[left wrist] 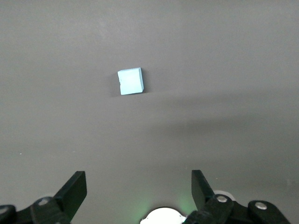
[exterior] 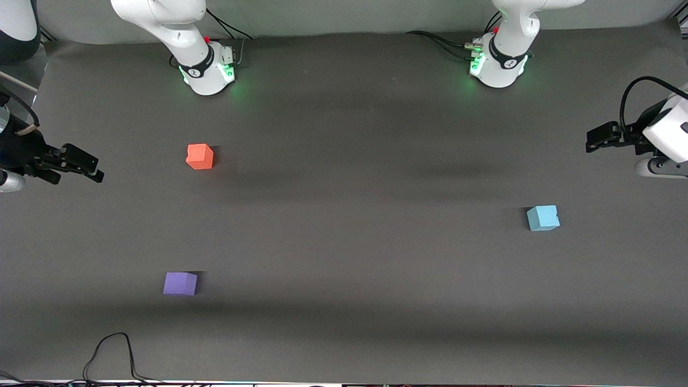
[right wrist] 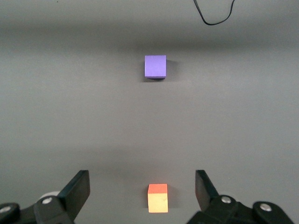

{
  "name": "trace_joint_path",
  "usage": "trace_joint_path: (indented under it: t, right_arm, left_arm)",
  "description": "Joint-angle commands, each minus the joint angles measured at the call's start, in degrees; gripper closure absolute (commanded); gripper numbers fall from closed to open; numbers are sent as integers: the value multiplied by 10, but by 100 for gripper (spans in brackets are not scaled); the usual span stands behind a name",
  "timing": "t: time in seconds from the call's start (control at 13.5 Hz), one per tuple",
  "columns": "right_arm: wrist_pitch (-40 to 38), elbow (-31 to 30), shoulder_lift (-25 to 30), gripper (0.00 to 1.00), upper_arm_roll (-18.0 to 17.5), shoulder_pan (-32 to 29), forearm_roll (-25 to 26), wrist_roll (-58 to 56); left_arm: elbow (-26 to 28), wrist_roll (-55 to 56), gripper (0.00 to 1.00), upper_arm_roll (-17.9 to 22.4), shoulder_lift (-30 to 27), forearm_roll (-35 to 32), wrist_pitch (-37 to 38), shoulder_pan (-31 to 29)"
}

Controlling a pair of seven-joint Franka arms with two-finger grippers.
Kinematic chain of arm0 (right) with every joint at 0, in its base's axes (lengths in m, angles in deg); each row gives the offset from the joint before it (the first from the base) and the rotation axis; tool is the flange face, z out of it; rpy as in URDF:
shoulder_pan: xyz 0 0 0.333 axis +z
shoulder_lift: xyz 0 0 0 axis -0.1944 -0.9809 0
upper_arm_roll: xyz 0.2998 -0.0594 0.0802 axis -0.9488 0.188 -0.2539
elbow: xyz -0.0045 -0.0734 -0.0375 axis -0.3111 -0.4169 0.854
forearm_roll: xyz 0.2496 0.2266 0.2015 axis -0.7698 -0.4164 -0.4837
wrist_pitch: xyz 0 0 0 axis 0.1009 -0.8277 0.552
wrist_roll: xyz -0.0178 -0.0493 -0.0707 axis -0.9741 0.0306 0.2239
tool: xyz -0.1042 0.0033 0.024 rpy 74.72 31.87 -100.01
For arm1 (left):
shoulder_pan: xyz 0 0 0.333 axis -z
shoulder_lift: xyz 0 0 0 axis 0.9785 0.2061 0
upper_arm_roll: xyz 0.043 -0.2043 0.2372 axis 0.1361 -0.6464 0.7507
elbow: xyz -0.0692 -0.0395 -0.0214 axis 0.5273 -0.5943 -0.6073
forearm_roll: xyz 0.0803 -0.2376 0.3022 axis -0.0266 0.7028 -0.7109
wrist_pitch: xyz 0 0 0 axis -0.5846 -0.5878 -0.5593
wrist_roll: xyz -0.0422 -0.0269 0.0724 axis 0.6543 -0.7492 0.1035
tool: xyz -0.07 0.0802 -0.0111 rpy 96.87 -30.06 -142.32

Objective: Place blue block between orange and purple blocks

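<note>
The light blue block (exterior: pixel 543 217) lies on the dark mat toward the left arm's end of the table; it also shows in the left wrist view (left wrist: pixel 130 81). The orange block (exterior: pixel 200 156) and the purple block (exterior: pixel 180 283) lie toward the right arm's end, with the purple one nearer the front camera and a wide gap between them. Both show in the right wrist view: orange (right wrist: pixel 158 198), purple (right wrist: pixel 155 66). My left gripper (exterior: pixel 592 141) (left wrist: pixel 138 179) is open and empty, up over the left arm's end. My right gripper (exterior: pixel 95 171) (right wrist: pixel 141 179) is open and empty, up over the right arm's end.
The arm bases (exterior: pixel 207 70) (exterior: pixel 500 64) stand at the table's edge farthest from the front camera. A black cable (exterior: pixel 113 349) loops onto the mat at the edge nearest that camera, near the purple block; it also shows in the right wrist view (right wrist: pixel 215 14).
</note>
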Motion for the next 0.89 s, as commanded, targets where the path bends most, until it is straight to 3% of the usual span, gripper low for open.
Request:
trace_joint_path:
  t: [0.0,0.15,0.44,0.81]
  right_arm:
    - [-4,14,-8,0,4,1,-7,-14]
    - [-4,14,-8,0,3,2,-7,-14]
    - [-10,11,-2,0,3,3,-7,-17]
    - [-14,15,-9,0,4,2,-7,-17]
  left_arm:
    - [76,-43,0,9,-57,-10,-30,-10]
    - [111,-71,0,12,-84,-10,-39,-26]
    - [150,-66,0,12,-84,-10,-86,-34]
    - [318,-64,0,12,-68,-9,-321,-41]
